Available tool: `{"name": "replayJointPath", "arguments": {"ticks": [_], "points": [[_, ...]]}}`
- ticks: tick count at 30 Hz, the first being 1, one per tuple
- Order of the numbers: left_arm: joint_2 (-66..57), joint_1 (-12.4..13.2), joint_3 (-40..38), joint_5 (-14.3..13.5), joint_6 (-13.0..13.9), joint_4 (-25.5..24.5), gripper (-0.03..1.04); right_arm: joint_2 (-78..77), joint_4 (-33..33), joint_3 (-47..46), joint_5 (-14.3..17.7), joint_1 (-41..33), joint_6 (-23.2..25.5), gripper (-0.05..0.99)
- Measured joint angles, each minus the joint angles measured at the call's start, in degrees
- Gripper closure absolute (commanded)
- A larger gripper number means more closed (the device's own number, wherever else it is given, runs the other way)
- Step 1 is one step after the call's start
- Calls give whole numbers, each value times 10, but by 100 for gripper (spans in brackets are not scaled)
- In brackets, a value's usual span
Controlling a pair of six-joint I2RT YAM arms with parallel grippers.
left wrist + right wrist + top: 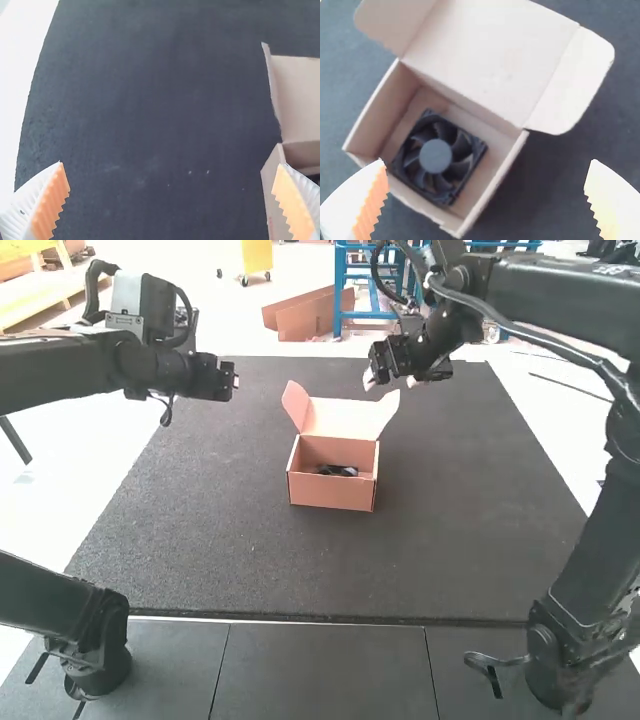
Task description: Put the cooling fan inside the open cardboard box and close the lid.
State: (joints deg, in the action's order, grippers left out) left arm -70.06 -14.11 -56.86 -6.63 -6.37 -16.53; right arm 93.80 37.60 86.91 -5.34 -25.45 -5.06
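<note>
A small cardboard box (333, 472) stands open on the black mat, its lid (340, 415) tilted up at the back with side flaps spread. The black cooling fan (438, 156) lies flat inside the box (470, 100), also visible as a dark shape, the fan (337, 471). My right gripper (385, 367) hovers above and behind the box, open and empty, with the fingers (367, 202) spread either side of the box. My left gripper (230, 380) hangs open and empty well left of the box, above the mat; the box's edge (295, 130) shows beside its fingers (50, 200).
The black mat (200, 520) covers most of the table, with pale floor beyond its left edge. Open mat lies on all sides of the box.
</note>
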Motion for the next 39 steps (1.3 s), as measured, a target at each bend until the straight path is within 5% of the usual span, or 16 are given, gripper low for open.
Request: {"name": "replayJointPath", "arguments": {"ticks": [5,11,24,39], "points": [[-65,0,-31,-2,-2,30,5,-50,-129,-113,34,1,-23,4],[-150,0,-65,-7,-2,56,5,-58,-199,-153,46,11,-22,3],[-279,0,-140,-10,-2,95,5,-12,-228,-146,47,36,-1,3],[-417,-2,-264,-15,-1,75,5,-3,-208,-103,13,42,38,3]]}}
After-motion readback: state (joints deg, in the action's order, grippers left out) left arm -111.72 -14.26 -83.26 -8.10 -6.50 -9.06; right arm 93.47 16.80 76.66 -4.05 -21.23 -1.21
